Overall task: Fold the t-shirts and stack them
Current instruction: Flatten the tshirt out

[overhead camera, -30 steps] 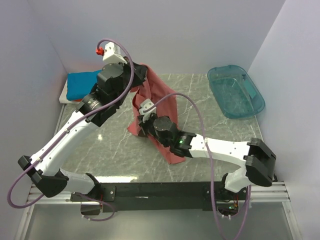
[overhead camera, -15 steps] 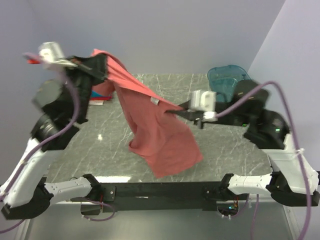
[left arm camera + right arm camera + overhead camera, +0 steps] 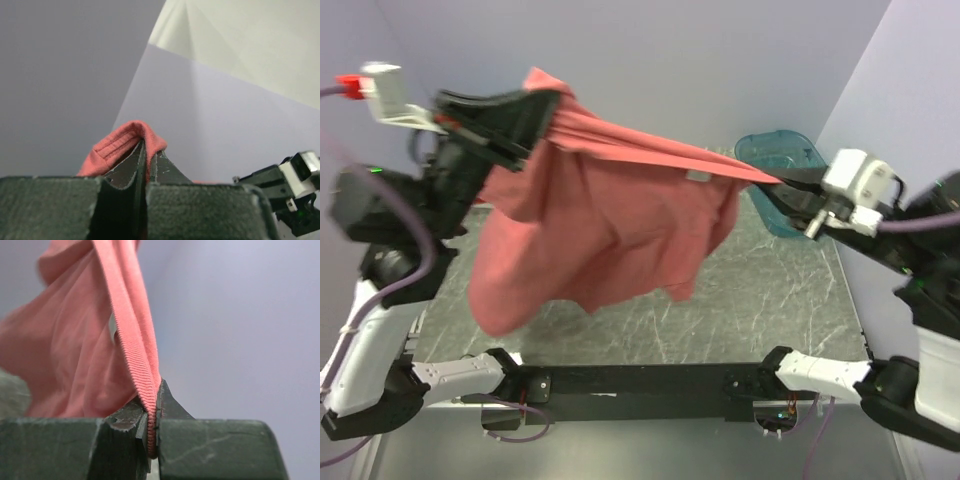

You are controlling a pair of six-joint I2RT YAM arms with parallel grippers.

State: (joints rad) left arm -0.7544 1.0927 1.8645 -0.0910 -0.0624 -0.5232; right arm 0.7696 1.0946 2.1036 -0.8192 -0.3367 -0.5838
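Note:
The large salmon-pink t-shirt (image 3: 595,215) hangs in the air, stretched between both grippers high above the table. My left gripper (image 3: 542,105) is shut on its ribbed edge at the upper left; the left wrist view shows the cloth (image 3: 127,145) pinched between the jaws. My right gripper (image 3: 772,180) is shut on the opposite end at the right; the right wrist view shows the ribbed hem (image 3: 135,340) clamped between the jaws. The body of the shirt droops below the taut top edge. The folded blue, red and white shirts are hidden from view.
A translucent teal plastic bin (image 3: 775,150) stands at the back right, partly behind my right gripper. The grey marble table (image 3: 770,300) shows below the shirt. Lavender walls enclose the back and both sides.
Both arms have risen and spread apart, pulling the pink shirt from a hanging bunch into a wide stretched sheet. The right gripper moved right, toward the bin.

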